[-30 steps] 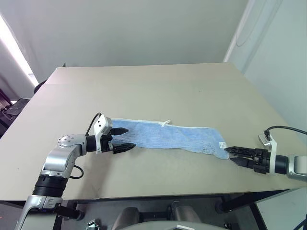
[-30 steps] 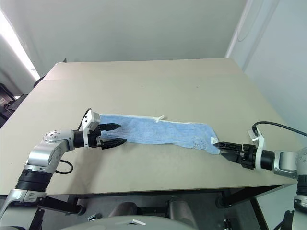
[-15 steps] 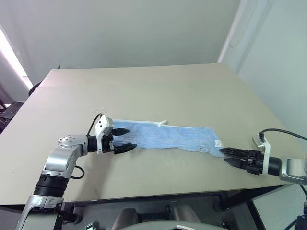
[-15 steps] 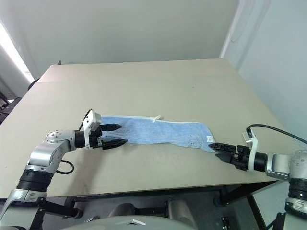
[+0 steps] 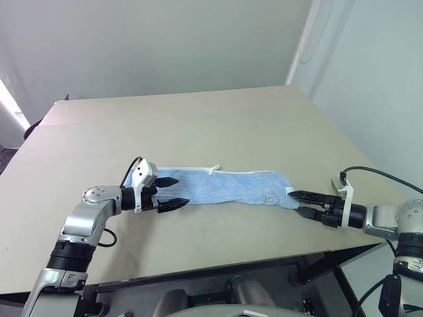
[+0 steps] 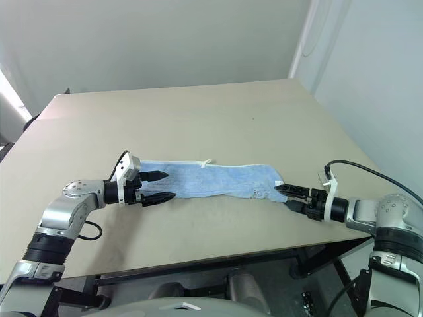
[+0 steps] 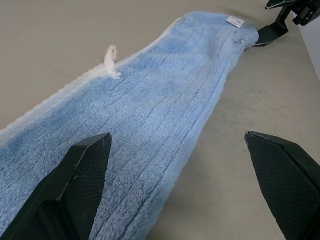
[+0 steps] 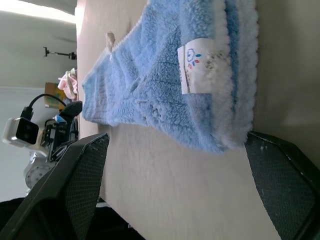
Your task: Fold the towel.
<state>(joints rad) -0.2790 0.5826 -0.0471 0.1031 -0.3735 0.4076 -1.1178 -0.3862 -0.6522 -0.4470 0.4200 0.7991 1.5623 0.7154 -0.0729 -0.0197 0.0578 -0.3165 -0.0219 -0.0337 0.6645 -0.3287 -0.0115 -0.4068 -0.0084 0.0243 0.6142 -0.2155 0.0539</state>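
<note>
The towel [image 5: 225, 186] lies on the table as a long light-blue strip running left to right. A white loop [image 5: 213, 169] sticks out of its far edge and a small white tag [image 8: 197, 65] sits at its right end. My left gripper [image 5: 182, 190] stands open at the towel's left end, one finger [image 7: 82, 170] over the cloth and the other over bare table. At the right end, my right gripper [image 5: 295, 202] is open, its fingertips flanking the corner with the tag. That corner [image 8: 225, 135] lies between the fingers in the right wrist view.
The tan table [image 5: 198, 125] stretches wide behind the towel. Its front edge runs just below both grippers, and its right edge lies near my right arm. A black cable [image 5: 370, 173] loops off the right wrist. A pale wall stands to the right.
My right gripper has moved in toward the towel's right end and now stands at the tagged corner. The camera has swung to the right. The left gripper has moved slightly to the right, and the towel has stayed put.
</note>
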